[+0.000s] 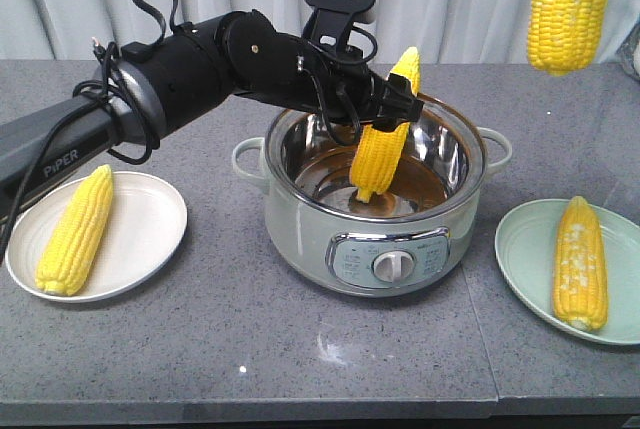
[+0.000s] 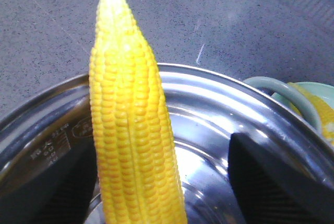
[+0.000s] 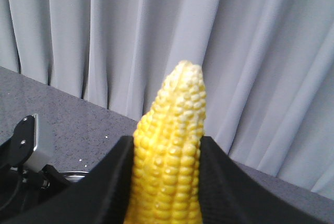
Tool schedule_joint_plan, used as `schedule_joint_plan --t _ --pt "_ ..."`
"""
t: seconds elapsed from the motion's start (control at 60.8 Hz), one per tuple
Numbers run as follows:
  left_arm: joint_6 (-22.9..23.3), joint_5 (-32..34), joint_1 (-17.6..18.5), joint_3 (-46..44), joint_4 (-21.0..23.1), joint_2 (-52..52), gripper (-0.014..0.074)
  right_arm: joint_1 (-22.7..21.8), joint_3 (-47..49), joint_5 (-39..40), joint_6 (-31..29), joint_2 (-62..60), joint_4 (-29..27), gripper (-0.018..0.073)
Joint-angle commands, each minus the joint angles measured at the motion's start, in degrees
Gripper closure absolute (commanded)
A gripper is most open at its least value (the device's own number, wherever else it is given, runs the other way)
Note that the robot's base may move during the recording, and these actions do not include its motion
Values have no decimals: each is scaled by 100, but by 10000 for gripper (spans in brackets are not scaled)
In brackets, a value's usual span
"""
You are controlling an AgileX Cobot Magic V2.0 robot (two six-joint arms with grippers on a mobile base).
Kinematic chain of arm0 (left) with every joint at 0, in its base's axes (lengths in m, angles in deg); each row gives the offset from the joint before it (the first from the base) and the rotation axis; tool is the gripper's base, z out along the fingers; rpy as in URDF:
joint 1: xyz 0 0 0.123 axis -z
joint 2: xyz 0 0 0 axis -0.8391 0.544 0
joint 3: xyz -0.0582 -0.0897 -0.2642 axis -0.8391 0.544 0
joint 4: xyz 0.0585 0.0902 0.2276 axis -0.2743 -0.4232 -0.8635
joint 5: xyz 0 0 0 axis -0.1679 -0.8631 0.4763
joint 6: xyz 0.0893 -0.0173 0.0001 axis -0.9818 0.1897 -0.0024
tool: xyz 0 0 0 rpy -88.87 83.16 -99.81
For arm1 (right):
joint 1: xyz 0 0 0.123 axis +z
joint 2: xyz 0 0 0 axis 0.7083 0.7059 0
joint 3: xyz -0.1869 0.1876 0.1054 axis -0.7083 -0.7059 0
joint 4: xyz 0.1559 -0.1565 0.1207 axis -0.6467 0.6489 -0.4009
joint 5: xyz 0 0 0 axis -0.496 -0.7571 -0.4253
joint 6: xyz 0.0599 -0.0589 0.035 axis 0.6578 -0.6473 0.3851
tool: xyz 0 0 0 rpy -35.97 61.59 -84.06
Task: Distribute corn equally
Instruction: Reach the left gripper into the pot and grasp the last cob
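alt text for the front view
The left gripper is open around a tilted corn cob, lower end inside a steel pot on a grey counter. A second cob lies on a white plate at left, a third cob on a green plate at right; a fourth cob hangs top right.

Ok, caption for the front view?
Left gripper open around cob in pot; white plate, green plate carry one each; fourth cob hangs top right.

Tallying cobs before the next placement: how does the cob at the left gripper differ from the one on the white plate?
The cob in the pot stands nearly upright, tip up; the plated cob lies flat. The upright cob is between the left gripper's open fingers, lower end inside the pot; the plated cob rests free on the white plate. Both are whole, bright yellow.
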Motion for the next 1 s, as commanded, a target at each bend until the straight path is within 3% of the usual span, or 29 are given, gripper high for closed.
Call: schedule_joint_plan --t 0.0,0.592,0.74,0.987 --pt "37 326 24 -188 142 -218 78 -45 174 402 50 -156 -25 564" --pt "135 175 120 -188 175 210 102 -45 174 376 56 -156 47 564" --pt "142 111 120 -188 175 212 223 -45 174 376 56 -156 47 564" --pt "142 25 120 -188 169 -46 554 -45 174 363 65 -156 47 564"
